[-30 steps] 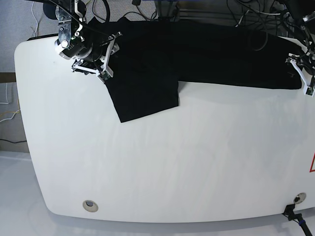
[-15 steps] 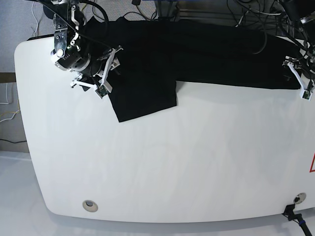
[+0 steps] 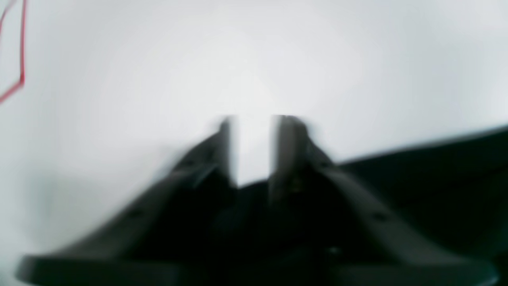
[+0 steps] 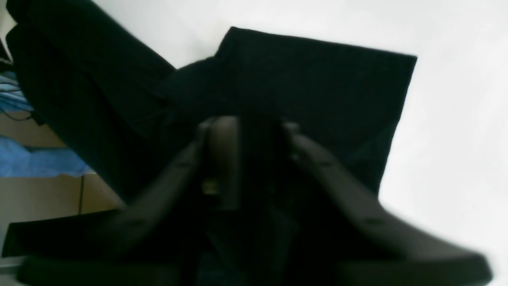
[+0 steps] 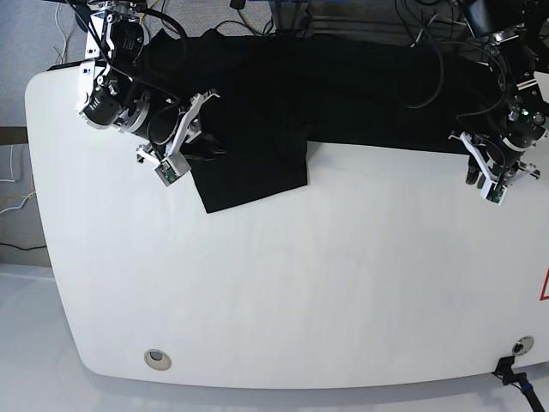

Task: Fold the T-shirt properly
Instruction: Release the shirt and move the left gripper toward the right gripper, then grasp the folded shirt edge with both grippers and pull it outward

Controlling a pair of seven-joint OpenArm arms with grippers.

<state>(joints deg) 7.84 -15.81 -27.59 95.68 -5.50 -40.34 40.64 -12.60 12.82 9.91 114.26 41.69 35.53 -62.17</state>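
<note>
The black T-shirt (image 5: 343, 94) lies spread along the table's far edge, with one sleeve (image 5: 253, 172) reaching toward the front; no print shows. My right gripper (image 5: 193, 142) is at the sleeve's left edge. In the right wrist view it (image 4: 248, 123) is open, high over the black fabric (image 4: 317, 79), with cloth showing in the gap. My left gripper (image 5: 483, 182) is at the shirt's right end near the lower hem. In the blurred left wrist view it (image 3: 252, 119) has a gap, with table between the tips and the fabric edge (image 3: 436, 171) under the fingers.
The white table (image 5: 283, 283) has two round holes near its front edge (image 5: 156, 359) (image 5: 521, 345) and a red mark at its right edge (image 5: 545, 283), which also shows in the left wrist view (image 3: 16, 59). Cables hang behind the table's far edge (image 5: 429, 30).
My right gripper has moved up and toward the front along the sleeve's left edge. My left gripper has moved left and toward the front from the shirt's right corner. The sleeve has shifted slightly.
</note>
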